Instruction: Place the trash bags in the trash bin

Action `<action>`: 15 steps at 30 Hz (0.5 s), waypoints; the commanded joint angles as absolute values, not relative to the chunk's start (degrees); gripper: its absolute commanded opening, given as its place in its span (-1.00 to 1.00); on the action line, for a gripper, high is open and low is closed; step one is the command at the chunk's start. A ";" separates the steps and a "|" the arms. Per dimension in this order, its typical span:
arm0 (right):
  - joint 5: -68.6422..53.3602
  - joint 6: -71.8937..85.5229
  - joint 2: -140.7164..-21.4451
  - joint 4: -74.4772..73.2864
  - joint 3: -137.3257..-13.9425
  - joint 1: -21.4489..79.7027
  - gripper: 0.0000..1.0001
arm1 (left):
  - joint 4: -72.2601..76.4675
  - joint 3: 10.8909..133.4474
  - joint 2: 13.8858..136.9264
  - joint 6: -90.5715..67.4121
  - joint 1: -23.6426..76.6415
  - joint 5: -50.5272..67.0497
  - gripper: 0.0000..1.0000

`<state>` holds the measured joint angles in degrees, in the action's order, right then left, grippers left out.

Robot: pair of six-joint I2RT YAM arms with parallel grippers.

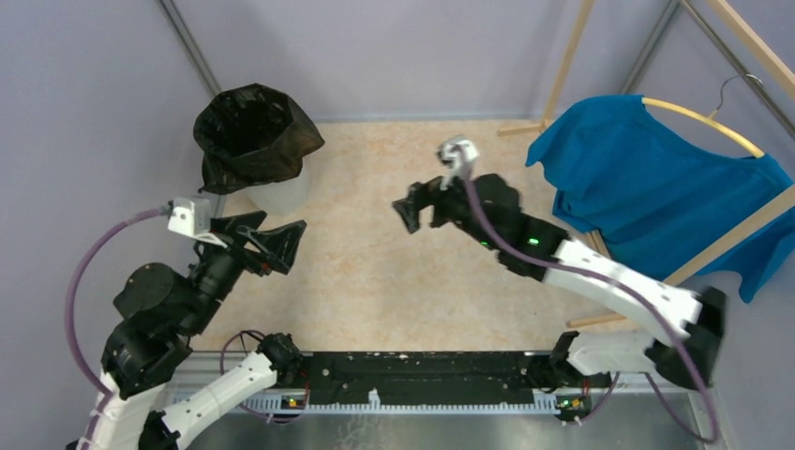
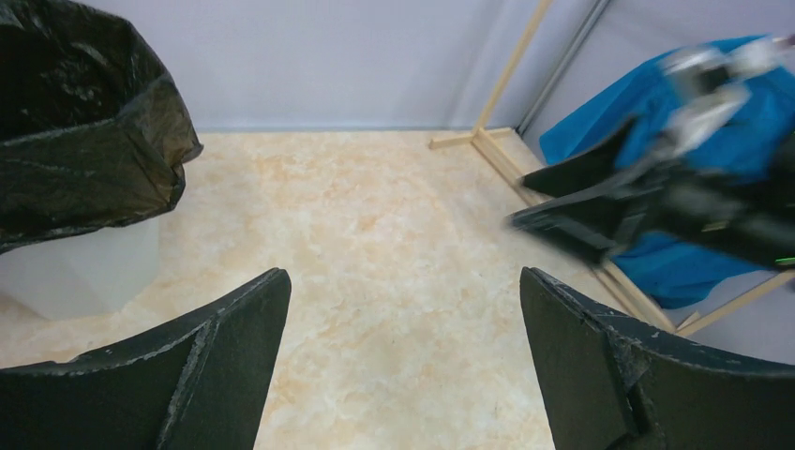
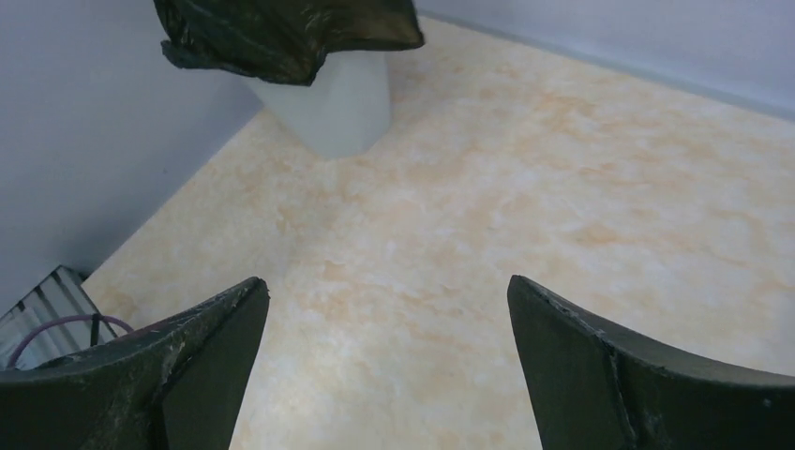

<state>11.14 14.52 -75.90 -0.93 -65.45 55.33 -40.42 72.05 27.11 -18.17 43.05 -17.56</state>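
Top external view showed the trash bag (image 1: pixel 253 127) already in the trash bin (image 1: pixel 281 195) at the far left corner of the desk (image 1: pixel 375 272). Its glossy black mouth was spread open and its hem folded down over the faceted rim, with the pale bin wall bare below. From the left wrist view the bag (image 2: pixel 84 141) hung in wrinkled folds over the bin (image 2: pixel 84 272). From the right wrist view the same drape (image 3: pixel 281 33) covered the top of the bin (image 3: pixel 342 103).

The left arm (image 1: pixel 159 300) held its jaws released and empty near the bin, on its near side, without touching it. The right arm (image 1: pixel 600 272) held its jaws spread wide and empty over the middle of the desk, well apart from the bin.

I judged the lining step done, or nearly so. If anything was left, it called for checking that the hem sat over the rim all round. The thin plastic would need a light pinch to avoid dragging it off or tipping the bin.

A blue T-shirt (image 1: pixel 656 197) hung at the right edge. I could read no brand, label or writing anywhere; only small green lights glowed on the right arm.
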 commanded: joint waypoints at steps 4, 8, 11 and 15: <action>23.36 13.93 -51.40 -36.85 -73.52 55.20 0.97 | -29.66 65.92 30.10 -20.20 43.24 -18.99 0.97; 23.21 13.43 -44.84 -41.43 -81.47 55.19 0.97 | -27.30 66.29 33.69 -20.26 43.24 -18.95 0.96; 22.86 10.37 -41.94 -41.80 -86.41 55.20 0.97 | -27.04 67.65 35.81 -21.13 43.24 -20.00 0.96; 23.11 5.97 -38.50 -39.31 -88.12 55.13 0.97 | -26.57 68.60 37.26 -21.70 43.24 -20.02 0.97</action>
<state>21.98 11.00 -40.36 -37.78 -86.15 55.33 -30.76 66.00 36.05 -20.47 43.07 -18.98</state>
